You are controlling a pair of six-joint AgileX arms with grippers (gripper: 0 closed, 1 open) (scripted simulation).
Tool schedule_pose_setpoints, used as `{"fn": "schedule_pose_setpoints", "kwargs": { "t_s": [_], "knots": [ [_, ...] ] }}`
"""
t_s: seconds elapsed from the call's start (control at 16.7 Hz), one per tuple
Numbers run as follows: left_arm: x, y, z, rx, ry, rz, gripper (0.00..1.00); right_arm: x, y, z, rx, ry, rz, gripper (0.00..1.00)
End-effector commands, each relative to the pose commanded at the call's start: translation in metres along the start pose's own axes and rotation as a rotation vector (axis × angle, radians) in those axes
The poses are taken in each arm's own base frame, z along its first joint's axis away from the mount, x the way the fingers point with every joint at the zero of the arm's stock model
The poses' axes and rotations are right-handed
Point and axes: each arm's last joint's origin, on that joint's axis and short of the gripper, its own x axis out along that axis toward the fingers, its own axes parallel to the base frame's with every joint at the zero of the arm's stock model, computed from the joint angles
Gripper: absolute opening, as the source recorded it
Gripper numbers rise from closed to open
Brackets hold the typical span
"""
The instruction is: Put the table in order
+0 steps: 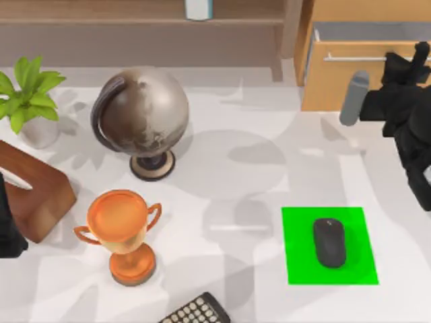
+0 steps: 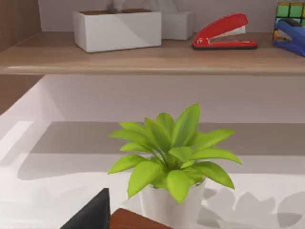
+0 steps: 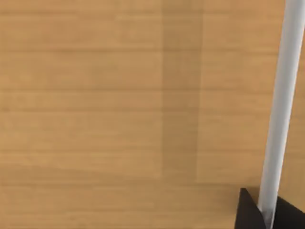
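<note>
though unseen from above, red stapler (image 2: 221, 32) on the left wrist view's shelf (image 2: 143, 59)

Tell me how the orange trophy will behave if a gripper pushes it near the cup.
The trophy would probably tip rather than slide: its wide cup sits above a narrow stem and a small round base on the table. Its glossy surface looks slippery, so fingers may skid. The thin side handles seem the most fragile part, so I would avoid pushing there.
</note>
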Motion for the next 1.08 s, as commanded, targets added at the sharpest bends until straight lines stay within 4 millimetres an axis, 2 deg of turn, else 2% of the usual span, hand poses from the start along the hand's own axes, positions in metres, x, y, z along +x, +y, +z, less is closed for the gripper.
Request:
{"fn": "schedule_pose_setpoints", "kwargs": {
  "t_s": [0.54,0.84,1.08],
  "knots": [
    [0.0,0.0,0.0,0.0,0.0,0.0,1.0,0.056,0.001,0.0,-0.001,-0.003,0.004,0.0],
    [0.0,0.0,0.0,0.0,0.0,0.0,1.0,0.06,0.0,0.0,0.0,-0.002,0.004,0.0],
    [0.0,0.0,0.0,0.0,0.0,0.0,1.0,0.06,0.0,0.0,0.0,-0.002,0.004,0.3]
  ]
}}
